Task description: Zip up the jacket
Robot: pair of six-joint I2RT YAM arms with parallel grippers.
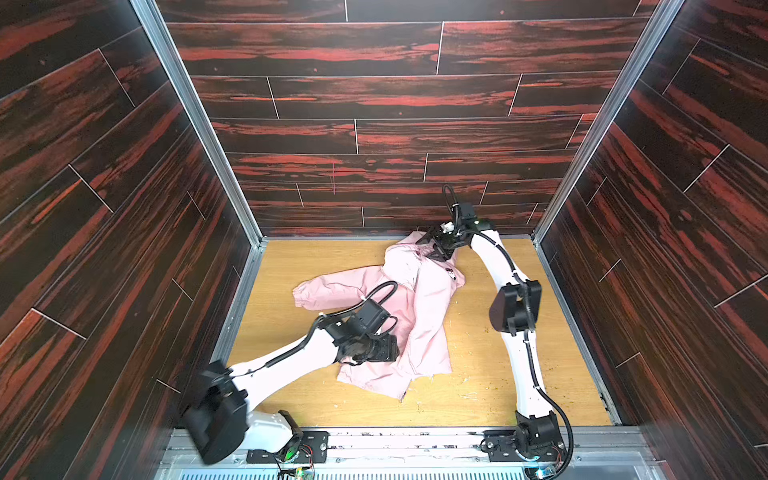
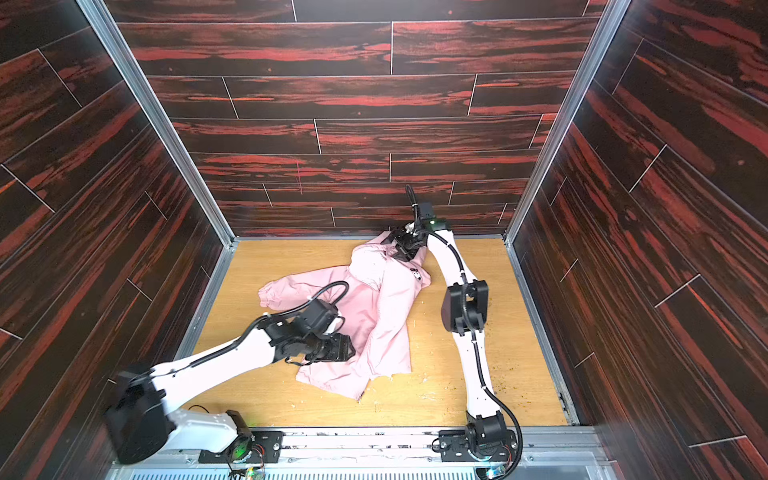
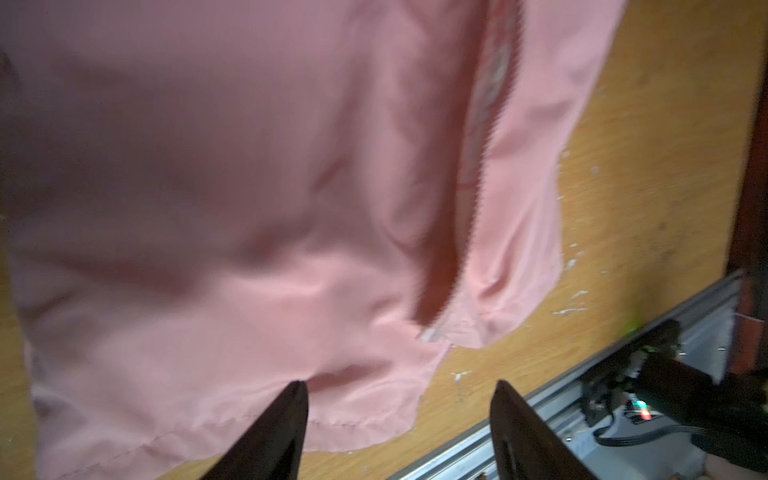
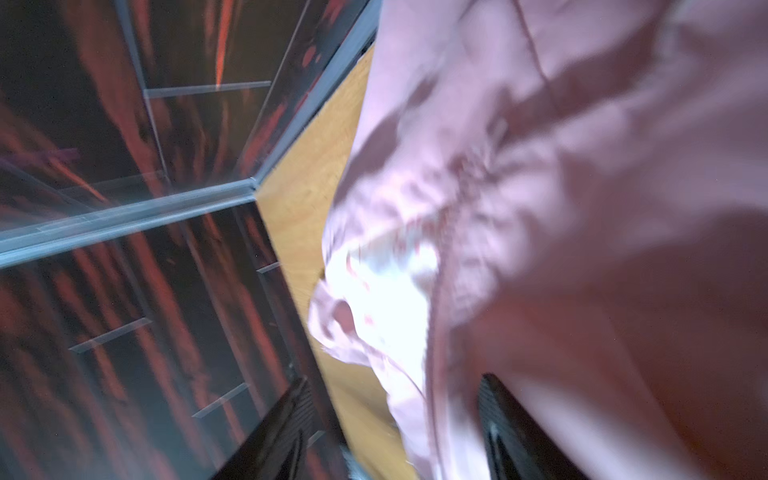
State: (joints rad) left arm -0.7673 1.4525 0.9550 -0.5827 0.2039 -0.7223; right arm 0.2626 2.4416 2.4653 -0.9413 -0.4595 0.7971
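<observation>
The light pink jacket [image 1: 428, 307] [image 2: 386, 311] lies crumpled on the wooden table, collar toward the back wall, with its small dark-and-white logo [image 1: 454, 275] facing up. My left gripper [image 1: 386, 353] [image 3: 401, 386] hovers open over the bottom hem [image 3: 257, 419], gripping nothing. A row of zipper teeth [image 3: 478, 178] runs along one front panel's edge, with a shadowed gap beside it. My right gripper [image 1: 436, 245] [image 4: 395, 378] is open at the collar [image 4: 390, 291]; blurred fabric lies between its fingers.
The wooden table [image 1: 478, 374] is boxed in by dark red wood-patterned walls [image 1: 374, 124] with aluminium corner posts. A metal rail [image 1: 415, 436] carrying both arm bases runs along the front edge. Small pale specks litter the table near the hem [image 3: 573, 299].
</observation>
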